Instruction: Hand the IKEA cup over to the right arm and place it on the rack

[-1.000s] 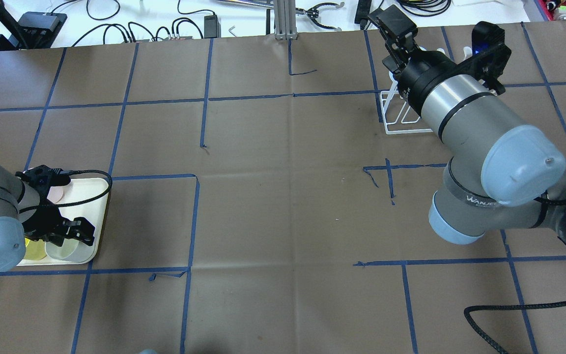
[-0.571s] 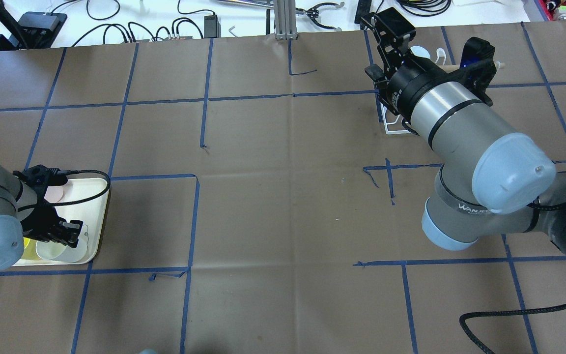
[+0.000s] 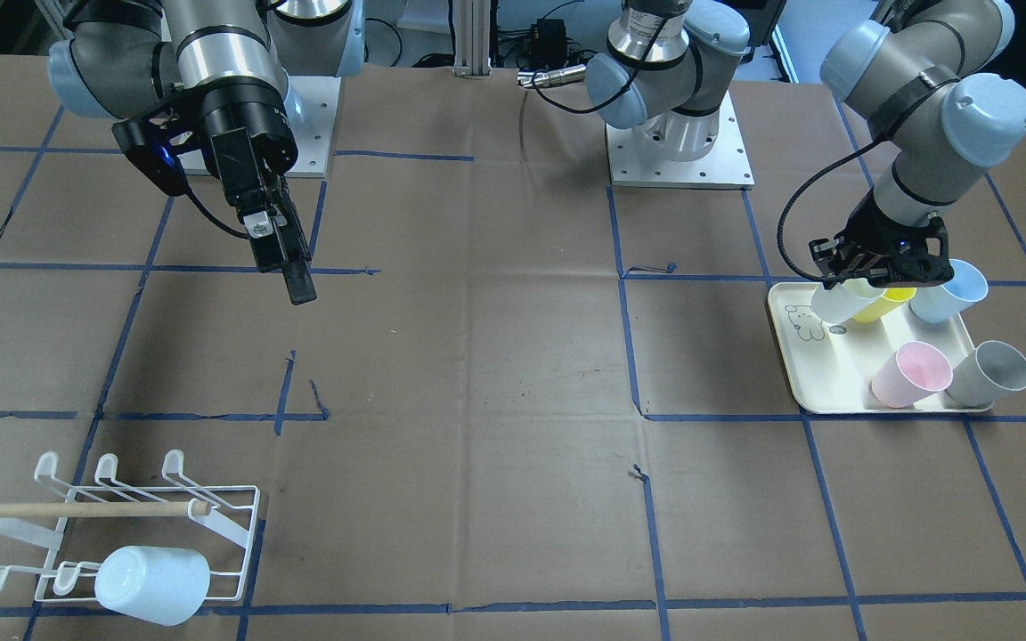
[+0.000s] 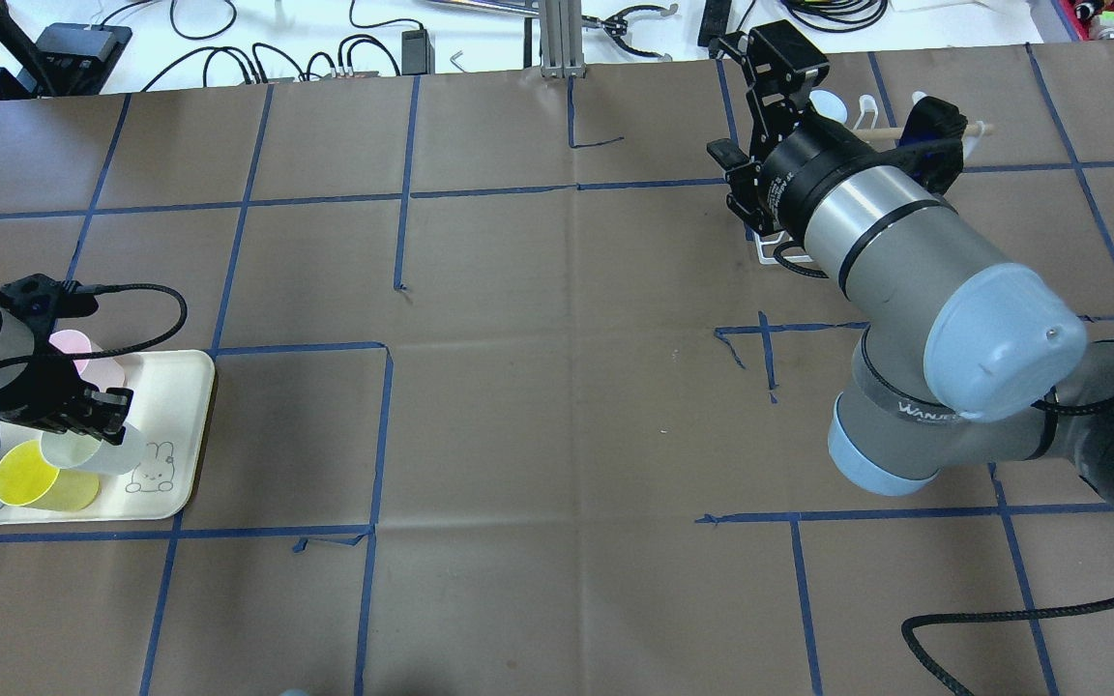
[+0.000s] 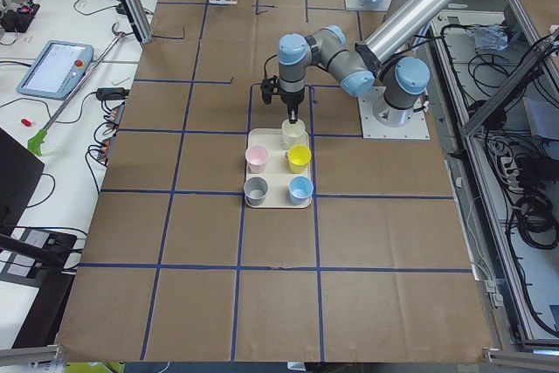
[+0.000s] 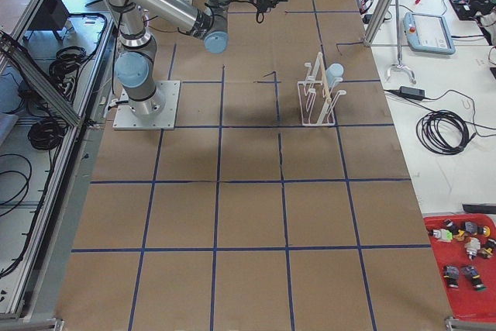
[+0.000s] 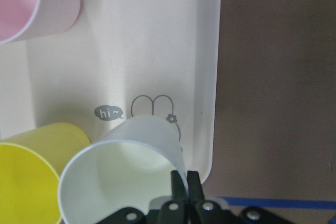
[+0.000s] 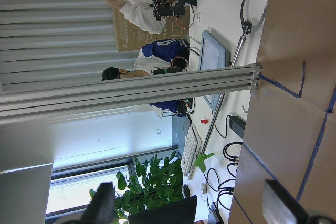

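Note:
My left gripper (image 7: pixel 185 179) is shut on the rim of a pale white IKEA cup (image 7: pixel 123 166). The cup hangs tilted over the cream tray (image 7: pixel 173 35), beside a yellow cup (image 7: pixel 26 174). In the overhead view the left gripper (image 4: pixel 93 411) and this cup (image 4: pixel 83 449) are at the table's left edge. The right arm (image 4: pixel 895 242) reaches over the far right of the table, its gripper (image 4: pixel 777 60) open and holding nothing, fingertips wide apart in the right wrist view. The white wire rack (image 3: pixel 121 525) carries one white cup (image 3: pixel 152 583) upside down on a prong.
Pink (image 3: pixel 909 374), grey (image 3: pixel 989 374), blue (image 3: pixel 949 292) and yellow (image 3: pixel 887 303) cups lie on the tray (image 3: pixel 798 356). Cables and tools lie along the table's far edge (image 4: pixel 373 48). People stand beyond the table in the right wrist view.
My left gripper shut on the white cup's rim and drew it toward the tray's left side. The right arm barely moved, its gripper turning a little, still over the rack.

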{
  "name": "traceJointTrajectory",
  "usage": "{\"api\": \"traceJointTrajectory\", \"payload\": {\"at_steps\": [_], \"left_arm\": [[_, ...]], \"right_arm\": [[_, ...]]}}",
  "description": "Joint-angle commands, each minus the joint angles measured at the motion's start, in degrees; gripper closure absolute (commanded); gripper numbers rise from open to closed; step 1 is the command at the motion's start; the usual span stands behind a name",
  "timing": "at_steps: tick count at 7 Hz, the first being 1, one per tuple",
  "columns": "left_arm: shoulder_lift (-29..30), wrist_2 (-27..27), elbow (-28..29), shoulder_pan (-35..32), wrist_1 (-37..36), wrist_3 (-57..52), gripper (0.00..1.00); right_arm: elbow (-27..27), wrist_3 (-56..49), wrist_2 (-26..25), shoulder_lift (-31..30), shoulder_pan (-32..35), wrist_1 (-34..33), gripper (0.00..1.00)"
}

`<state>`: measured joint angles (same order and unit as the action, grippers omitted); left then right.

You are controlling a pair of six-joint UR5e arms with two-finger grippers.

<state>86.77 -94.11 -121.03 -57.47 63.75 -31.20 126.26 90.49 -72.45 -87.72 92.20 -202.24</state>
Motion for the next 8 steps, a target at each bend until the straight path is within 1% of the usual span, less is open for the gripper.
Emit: {"api": "traceJointTrajectory", "payload": {"at_steps": [1,2,3,4,5,6,7,8], "left_arm": [[0.6,0.2,14.6,-0.4,14.2,0.0,1.0],[1.8,0.2,21.8,-2.3,19.1,-0.1,1.0],[4.5,0.3,27.6,-4.1,20.5,-0.1,1.0],[8.4,2.5,32.8,-5.6,20.8,-0.1,1.0],[11.8,7.4,36.9,-6.4,20.7,0.0,1.0],[14.7,10.8,39.8,-7.6,19.9,-0.4,1.0],[16.3,15.9,41.7,-9.1,18.9,-0.5,1.0],[17.1,24.4,41.6,-10.7,16.1,-0.7,1.0]], "right_arm": [[0.0,0.1,-0.1,0.2,0.0,0.2,0.0],[0.0,0.1,-0.1,-0.2,0.0,0.2,0.0],[0.0,0.1,-0.1,-0.1,0.0,0.3,0.0],[0.0,0.1,-0.1,0.1,0.0,0.2,0.0],[0.0,0.1,-0.1,0.1,0.0,0.2,0.0],[0.0,0.1,-0.2,0.2,0.0,0.2,0.0],[0.0,0.1,-0.1,0.2,0.0,0.2,0.0],[0.0,0.1,-0.2,0.2,0.0,0.2,0.0]]}}
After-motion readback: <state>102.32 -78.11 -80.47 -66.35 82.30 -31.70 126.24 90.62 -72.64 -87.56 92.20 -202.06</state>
